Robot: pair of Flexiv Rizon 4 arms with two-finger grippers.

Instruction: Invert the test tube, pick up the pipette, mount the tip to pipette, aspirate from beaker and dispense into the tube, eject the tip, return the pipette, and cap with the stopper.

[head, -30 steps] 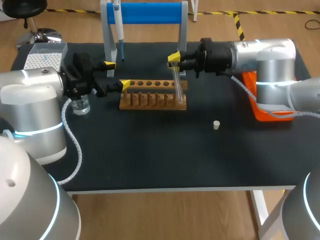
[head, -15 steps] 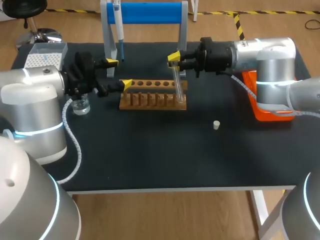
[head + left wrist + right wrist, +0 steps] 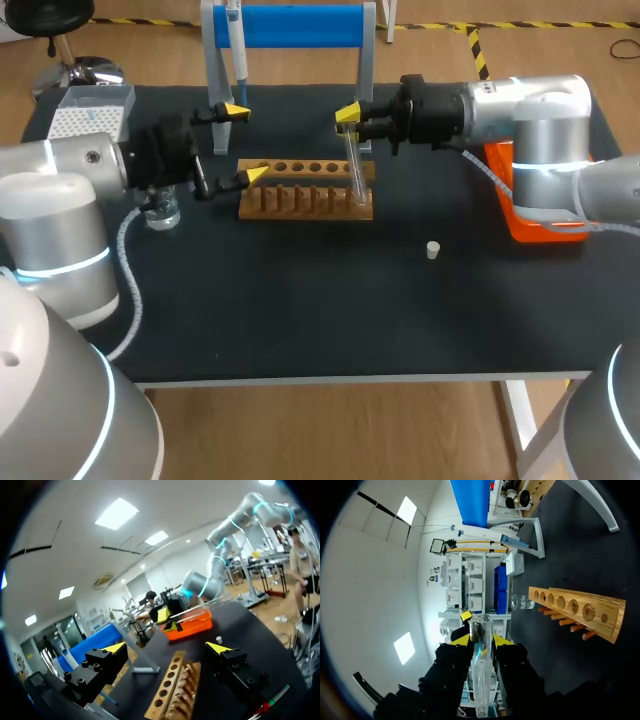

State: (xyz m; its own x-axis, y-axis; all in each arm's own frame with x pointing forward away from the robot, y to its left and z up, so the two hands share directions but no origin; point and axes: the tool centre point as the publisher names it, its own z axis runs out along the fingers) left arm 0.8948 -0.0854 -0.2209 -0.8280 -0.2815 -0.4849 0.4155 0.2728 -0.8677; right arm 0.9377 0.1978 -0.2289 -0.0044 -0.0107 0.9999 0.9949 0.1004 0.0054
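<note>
Left gripper [image 3: 245, 143] has spread wide near the pipette [image 3: 240, 70] at upper left; right gripper [image 3: 350, 120] grips the test tube [image 3: 354, 165]; reaching for the tube seems next

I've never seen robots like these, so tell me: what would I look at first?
Probably the right gripper, shut on a glass tube by the right end of the wooden rack. Next, the left gripper, its yellow-tipped fingers spread wide at the rack's other end. A bright orange tray sits by the right arm.
</note>
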